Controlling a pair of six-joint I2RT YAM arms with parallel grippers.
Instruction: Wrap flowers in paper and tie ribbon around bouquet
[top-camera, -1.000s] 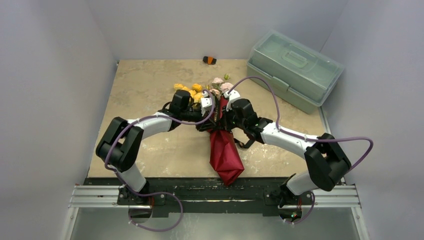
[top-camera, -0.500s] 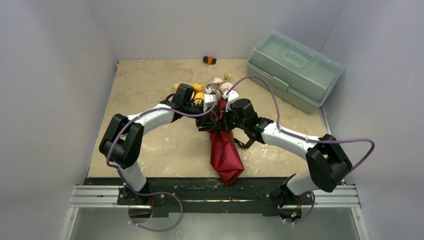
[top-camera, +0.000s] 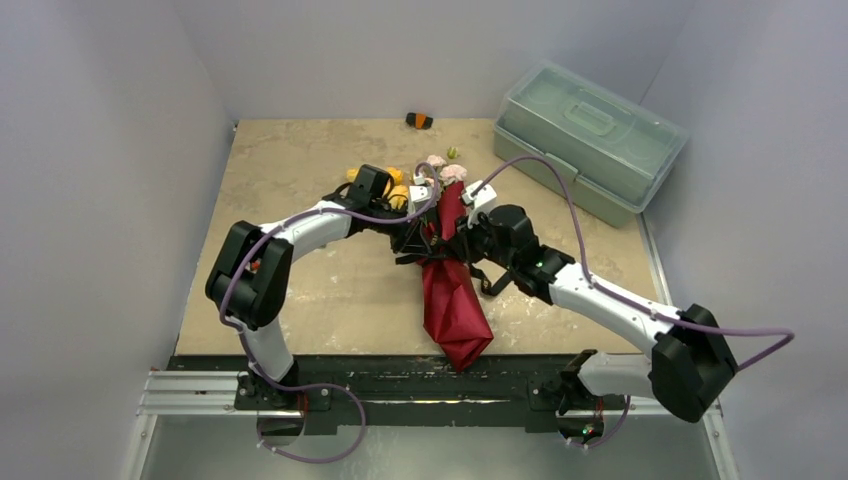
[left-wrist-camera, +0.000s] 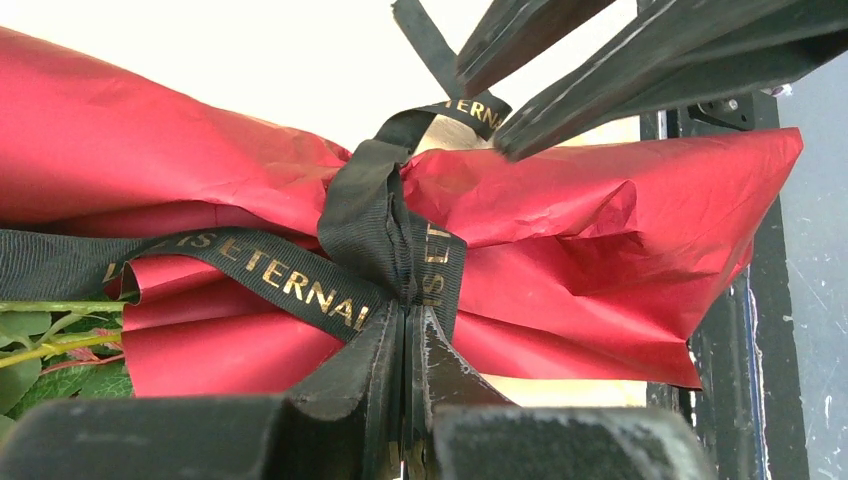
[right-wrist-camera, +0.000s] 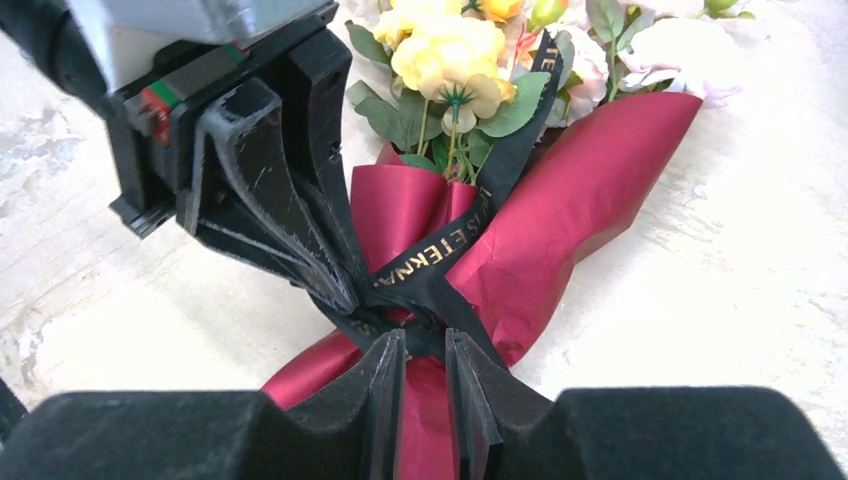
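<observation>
1. Bouquet (top-camera: 445, 270), a long cone of crinkled dark red paper (top-camera: 457, 322) around yellow and pale pink artificial flowers (top-camera: 398, 190): lies flat in the middle of the mottled beige desk (top-camera: 300, 170), blooms toward the far side, narrow end reaching the near edge.
2. Flat black fabric ribbon with gold lettering (left-wrist-camera: 365, 200): wraps the waist of the cone and crosses into a knot on top of the paper. In the right wrist view, sends one tail up over the green leaves toward the blooms.
3. Left tool (left-wrist-camera: 408, 325): stands fully closed, pinching the ribbon right at the knot, with its tips against the red paper. Reaches the bouquet's waist from the left side.
4. Right tool (right-wrist-camera: 425, 350): stands slightly parted, a narrow gap showing between its fingers, and grips nothing. Sits just to the right of the knot, raised above the paper, with the ribbon crossing immediately ahead of its tips.
5. Both tools: face each other across the knot, close together.
6. Elsewhere on the desk: a pale green lidded plastic box (top-camera: 590, 130) at the far right corner and a small black-and-orange object (top-camera: 420, 121) by the far edge, both well apart from the bouquet.
</observation>
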